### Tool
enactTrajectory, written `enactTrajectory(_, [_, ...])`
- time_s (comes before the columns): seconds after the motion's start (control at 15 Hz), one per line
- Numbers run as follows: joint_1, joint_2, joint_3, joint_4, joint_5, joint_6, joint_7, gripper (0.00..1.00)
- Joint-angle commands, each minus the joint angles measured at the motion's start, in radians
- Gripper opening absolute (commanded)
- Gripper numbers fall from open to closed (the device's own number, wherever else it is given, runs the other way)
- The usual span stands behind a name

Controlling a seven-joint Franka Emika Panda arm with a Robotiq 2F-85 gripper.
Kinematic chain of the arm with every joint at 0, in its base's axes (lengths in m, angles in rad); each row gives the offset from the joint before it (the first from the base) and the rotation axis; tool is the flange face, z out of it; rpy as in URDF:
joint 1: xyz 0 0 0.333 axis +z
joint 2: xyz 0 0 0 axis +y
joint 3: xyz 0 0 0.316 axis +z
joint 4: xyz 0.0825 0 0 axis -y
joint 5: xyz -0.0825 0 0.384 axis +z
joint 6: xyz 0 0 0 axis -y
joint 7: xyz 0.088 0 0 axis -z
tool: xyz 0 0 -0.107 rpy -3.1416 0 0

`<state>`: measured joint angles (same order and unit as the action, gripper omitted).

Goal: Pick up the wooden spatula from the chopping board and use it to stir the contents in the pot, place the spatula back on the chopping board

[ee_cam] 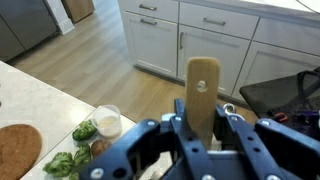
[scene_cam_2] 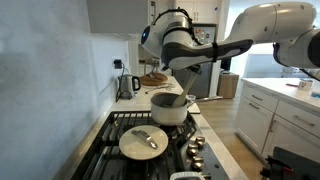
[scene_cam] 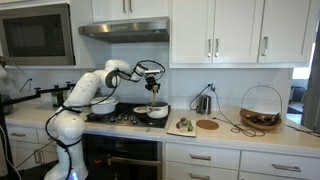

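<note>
My gripper (ee_cam: 200, 125) is shut on the wooden spatula (ee_cam: 202, 85), a pale-brown flat stick with a hole near its end, which stands up between the fingers in the wrist view. In an exterior view the gripper (scene_cam: 153, 74) hangs in the air above the pot (scene_cam: 152, 111), a white pot with a grey inside on the stove. The pot also shows in the other exterior view (scene_cam_2: 170, 108), below my arm (scene_cam_2: 190, 52). The chopping board (scene_cam: 182, 125) lies on the counter right of the stove, with greenish bits (ee_cam: 72, 152) on it.
A round brown wooden disc (scene_cam: 207, 124) lies beside the board. A white pot (scene_cam: 103, 104) stands on the left burner, and a loose lid lies flat on the stove. A kettle (scene_cam: 203, 102) and a wire basket (scene_cam: 262, 110) stand on the counter. A small white cup (ee_cam: 107, 122) stands near the greens.
</note>
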<state>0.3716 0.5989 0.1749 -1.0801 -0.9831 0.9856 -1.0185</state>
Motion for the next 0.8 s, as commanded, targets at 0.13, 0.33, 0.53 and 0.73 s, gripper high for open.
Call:
enactTrajectory(0.13, [0.012, 0.061, 0.015, 0.046, 0.017, 0.003, -0.025, 0.07])
enactTrajectory(0.33, [0.014, 0.101, 0.02, 0.081, 0.029, 0.017, -0.016, 0.07])
enactTrajectory(0.53, [0.024, 0.146, 0.014, 0.141, 0.031, 0.027, -0.019, 0.07])
enactTrajectory(0.73, [0.032, 0.197, 0.025, 0.217, 0.021, 0.018, -0.024, 0.07])
